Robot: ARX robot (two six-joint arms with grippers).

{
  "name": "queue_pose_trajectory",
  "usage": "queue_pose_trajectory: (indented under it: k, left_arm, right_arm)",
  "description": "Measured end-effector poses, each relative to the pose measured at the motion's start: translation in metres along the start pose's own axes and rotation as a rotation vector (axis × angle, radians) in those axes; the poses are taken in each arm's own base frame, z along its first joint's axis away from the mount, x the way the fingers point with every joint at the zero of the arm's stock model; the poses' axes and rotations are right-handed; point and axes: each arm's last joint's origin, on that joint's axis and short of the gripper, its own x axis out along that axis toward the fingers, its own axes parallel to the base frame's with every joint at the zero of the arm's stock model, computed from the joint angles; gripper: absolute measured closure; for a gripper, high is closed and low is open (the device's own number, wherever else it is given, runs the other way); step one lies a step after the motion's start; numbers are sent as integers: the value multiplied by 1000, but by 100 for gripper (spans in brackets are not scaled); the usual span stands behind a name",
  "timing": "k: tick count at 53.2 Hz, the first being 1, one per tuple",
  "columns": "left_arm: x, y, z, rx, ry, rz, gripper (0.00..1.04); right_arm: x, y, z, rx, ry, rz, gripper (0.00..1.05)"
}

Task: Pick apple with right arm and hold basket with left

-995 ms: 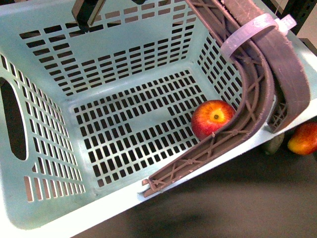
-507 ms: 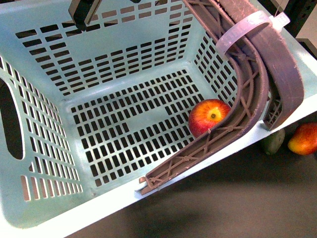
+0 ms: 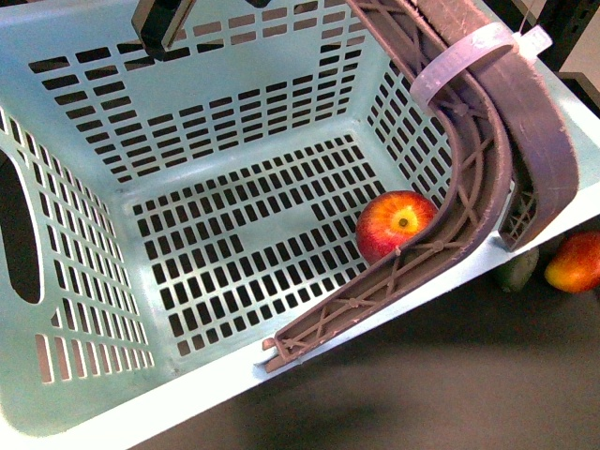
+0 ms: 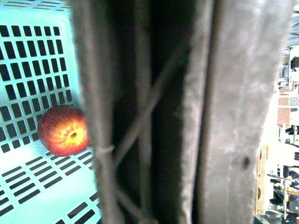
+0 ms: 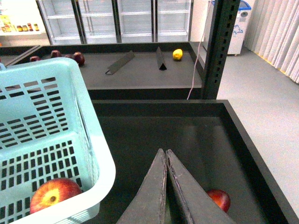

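Inside slotted plstc basket (image 3: 206, 380): rnd red apple (image 3: 398, 223).

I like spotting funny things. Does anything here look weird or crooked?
Yes. The basket looks tilted, and a white zip tie ties its two brown handles together. The apple sits in one corner, against the wall.

right claw (image 5: 165, 152) | lower centre of the right wrist frame, tips pointing up-frame | fingers (image 5: 148, 196) dark grey, flat, tapering | jaws pressed together at the tips, a thin seam widening toward the base, nothing clamped | left claw | not made out in any view | arms | neither identifiable in front view
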Motion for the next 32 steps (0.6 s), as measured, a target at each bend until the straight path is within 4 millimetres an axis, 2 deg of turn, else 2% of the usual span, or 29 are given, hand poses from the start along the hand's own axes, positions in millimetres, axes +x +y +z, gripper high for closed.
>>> queue_pose_trajectory:
  k: [3, 32]
  left_arm:
    - [0, 0, 0, 1, 2, -1, 90]
    - [0, 0, 0, 1, -1, 1, 90]
  right_arm:
    - [-2, 0, -4, 0, -14, 0, 103]
    - [-17, 0, -2, 0, -28, 2, 103]
